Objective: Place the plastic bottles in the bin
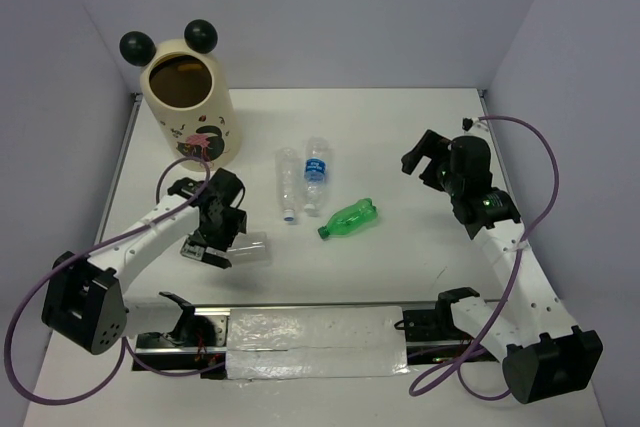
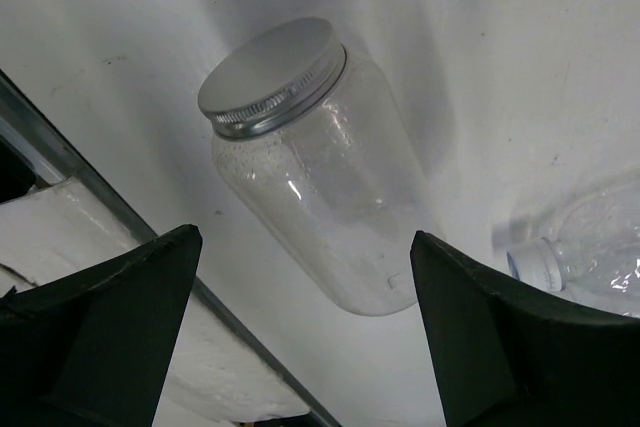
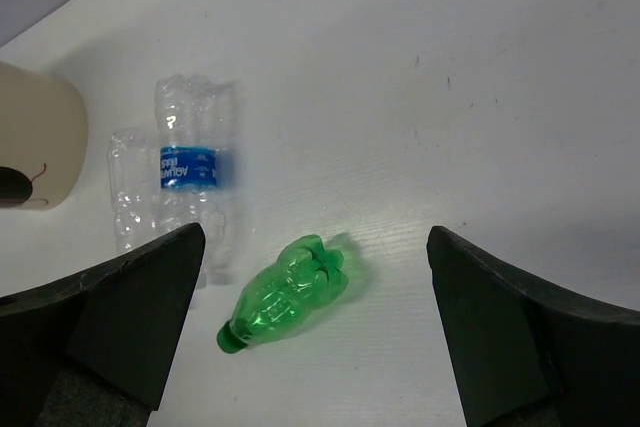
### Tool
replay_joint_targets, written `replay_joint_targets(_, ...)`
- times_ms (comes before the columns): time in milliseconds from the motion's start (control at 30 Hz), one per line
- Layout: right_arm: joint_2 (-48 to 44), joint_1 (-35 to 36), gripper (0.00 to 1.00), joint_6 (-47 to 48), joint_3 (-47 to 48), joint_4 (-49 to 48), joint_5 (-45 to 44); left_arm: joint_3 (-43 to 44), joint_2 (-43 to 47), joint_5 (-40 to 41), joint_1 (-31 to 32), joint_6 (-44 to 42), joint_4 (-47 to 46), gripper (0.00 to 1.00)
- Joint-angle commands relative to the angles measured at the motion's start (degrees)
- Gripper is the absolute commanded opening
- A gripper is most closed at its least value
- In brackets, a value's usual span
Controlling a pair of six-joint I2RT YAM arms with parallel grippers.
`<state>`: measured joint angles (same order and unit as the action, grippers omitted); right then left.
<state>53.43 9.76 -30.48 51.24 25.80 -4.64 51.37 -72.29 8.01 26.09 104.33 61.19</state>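
Note:
The cream bin (image 1: 185,97) with two black ball ears stands at the back left; its side shows in the right wrist view (image 3: 35,142). The short wide clear bottle (image 1: 252,248) with a silver lid lies on its side near the front left. My left gripper (image 1: 214,239) is open right over it, the bottle (image 2: 310,182) just beyond the fingertips. The slim clear bottle (image 1: 288,183), the blue-label bottle (image 1: 317,175) and the green bottle (image 1: 348,219) lie mid-table. My right gripper (image 1: 424,157) is open and empty, above and right of the green bottle (image 3: 285,297).
A metal rail with white padding (image 1: 315,342) runs along the near edge, close to the left gripper (image 2: 305,347). Grey walls close off the table at the back and sides. Purple cables loop beside both arms.

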Motion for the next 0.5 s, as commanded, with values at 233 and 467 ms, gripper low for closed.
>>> replay_joint_targets(233,-0.69,0.35,1.00,-1.25,-1.32,-2.07,2.36,-5.23,-0.92,2.63,0.11,4.73,-7.48,0.99)
replay_joint_targets(467,-0.26,0.35,1.00,-1.42,-1.41,-2.25,2.62,-9.81,-0.83,2.62,0.19,2.64,-14.78,0.96)
